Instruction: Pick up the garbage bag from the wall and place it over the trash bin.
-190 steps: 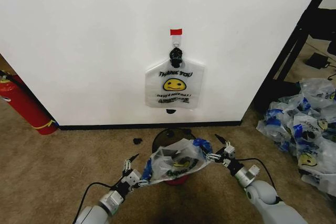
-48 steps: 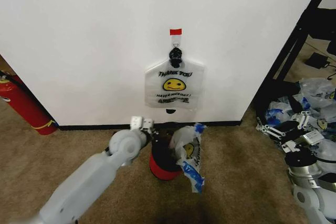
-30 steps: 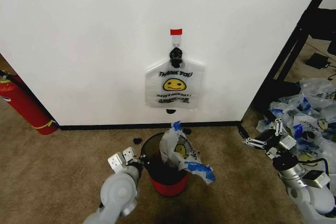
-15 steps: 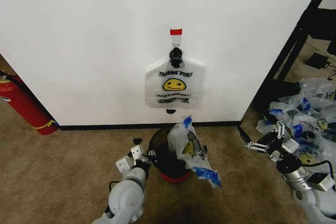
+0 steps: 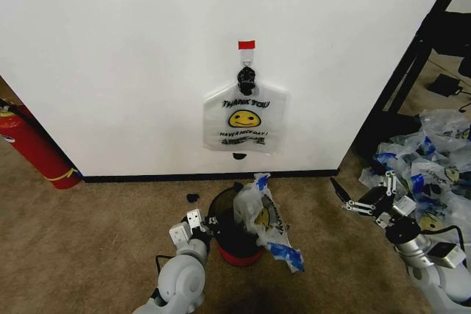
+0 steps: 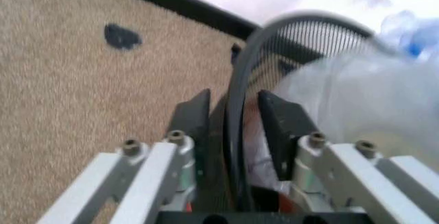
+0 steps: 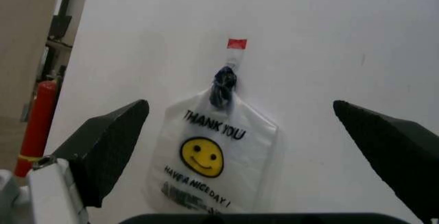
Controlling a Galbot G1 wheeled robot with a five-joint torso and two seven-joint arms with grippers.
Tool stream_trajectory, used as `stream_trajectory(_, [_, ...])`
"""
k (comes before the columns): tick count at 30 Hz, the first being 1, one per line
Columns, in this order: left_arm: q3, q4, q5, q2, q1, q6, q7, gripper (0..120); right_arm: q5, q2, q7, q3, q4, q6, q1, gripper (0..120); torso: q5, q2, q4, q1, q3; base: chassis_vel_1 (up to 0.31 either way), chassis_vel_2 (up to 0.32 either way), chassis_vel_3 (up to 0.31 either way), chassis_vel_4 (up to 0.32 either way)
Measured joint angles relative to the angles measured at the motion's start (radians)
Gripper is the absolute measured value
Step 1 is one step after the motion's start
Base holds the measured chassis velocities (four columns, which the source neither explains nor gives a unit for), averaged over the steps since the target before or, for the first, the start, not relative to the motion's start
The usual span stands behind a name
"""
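I get even, bright light off the wall (image 5: 132, 56); my left wrist view is soft with blur, and close pincer fingers (image 7: 103, 147) go dark.

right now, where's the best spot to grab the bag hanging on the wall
Grip the garbage bag at its bunched dark knot just under the hook, coming straight from the front. The body below hangs flat against the wall, offering little to pinch, while the knot stands out and carries the weight. The open right gripper already faces it.
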Motion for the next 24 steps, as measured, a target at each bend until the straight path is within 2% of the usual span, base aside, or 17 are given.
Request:
stream_trajectory(5, [-0.012,-0.083,-0.001,0.035,0.013,-0.002,0.009,53,-0.002,0.003,-0.003,0.0,-0.016,0.0,0.005,100,0.0001,0.0,0.0,0.0,0.0,0.0,0.0,0.0,0.0])
stream_trajectory(8, [-0.013,-0.129,0.021,0.055,0.021,-0.002,0.021,61,-0.004,0.007,-0.007,-0.001,-0.025,0.001,0.006,100,-0.0001,0.0,0.0,0.0,0.0,0.0,0.0,0.0,0.0])
stream_trajectory(12, [-0.003,-0.212,0.236,0.139,0.033,0.007,0.136,77,-0.021,0.011,-0.012,-0.008,-0.042,0.002,0.014,100,-0.0002,0.0,0.0001,0.0,0.0,0.0,0.0,0.0,0.0])
stream_trajectory(13, [0.009,-0.23,0.303,0.183,0.028,0.012,0.194,82,-0.031,0.011,-0.016,-0.013,-0.053,0.003,0.019,100,-0.0001,0.0,0.0002,0.0,0.0,0.0,0.0,0.0,0.0])
stream_trajectory(14, [0.009,-0.23,0.303,0.183,0.028,0.012,0.194,82,-0.031,0.011,-0.016,-0.013,-0.053,0.003,0.019,100,-0.0001,0.0,0.0002,0.0,0.0,0.0,0.0,0.0,0.0])
stream_trajectory(16, [0.051,-0.244,0.351,0.251,0.003,0.025,0.249,89,-0.048,0.01,-0.021,-0.029,-0.074,0.006,0.026,100,-0.0001,0.0,0.0002,0.0,0.0,0.0,0.0,0.0,0.0])
stream_trajectory(19, [0.147,-0.247,0.327,0.33,-0.075,0.116,0.269,98,-0.11,0.009,-0.004,-0.06,-0.114,0.01,0.035,100,0.0002,0.0,-0.0001,0.0,0.0,0.0,0.0,0.0,0.0])
stream_trajectory(21, [0.171,-0.243,0.309,0.338,-0.106,0.146,0.269,99,-0.132,0.013,0.006,-0.061,-0.122,0.011,0.041,100,0.0003,0.0,-0.0001,0.0,0.0,0.0,0.0,0.0,0.0])
stream_trajectory(24, [0.273,-0.217,0.194,0.332,-0.262,0.251,0.208,100,-0.224,0.021,0.101,-0.058,-0.146,0.018,0.073,100,0.0,0.0,0.0,0.0,0.0,0.0,0.0,0.0,0.0])
